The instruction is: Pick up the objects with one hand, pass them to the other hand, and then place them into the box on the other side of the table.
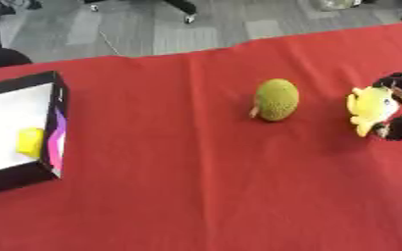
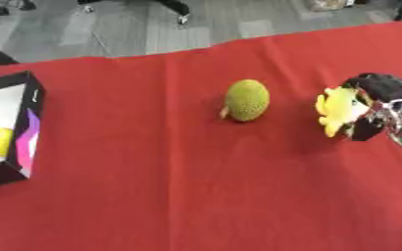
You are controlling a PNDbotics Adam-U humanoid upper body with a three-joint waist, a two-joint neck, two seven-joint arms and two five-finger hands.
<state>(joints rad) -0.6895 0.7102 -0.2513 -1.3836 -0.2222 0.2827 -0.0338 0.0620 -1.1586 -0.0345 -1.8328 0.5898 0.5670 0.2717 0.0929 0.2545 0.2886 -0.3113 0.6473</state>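
We see a red cloth (image 1: 196, 186) over the table. At the right edge the right hand (image 2: 378, 105), black with silver parts, has its fingers curled round a yellow toy (image 2: 335, 110); the toy's lobed edge sticks out toward the middle of the table. Whether the toy touches the cloth we cannot tell.

Near the centre, a green fruit (image 1: 276, 99) with a bumpy skin lies on the cloth, a short stub at its lower left. It is near the toy but apart from it, touched by nothing.

At the left edge sits the box (image 1: 57, 98): black walls, white floor, a pink and purple band on the outside of the right wall. A yellow thing (image 1: 29, 141) lies inside, near that wall. Box and fruit are well apart.

We find no left hand in either view.

Grey floor beyond the far table edge.
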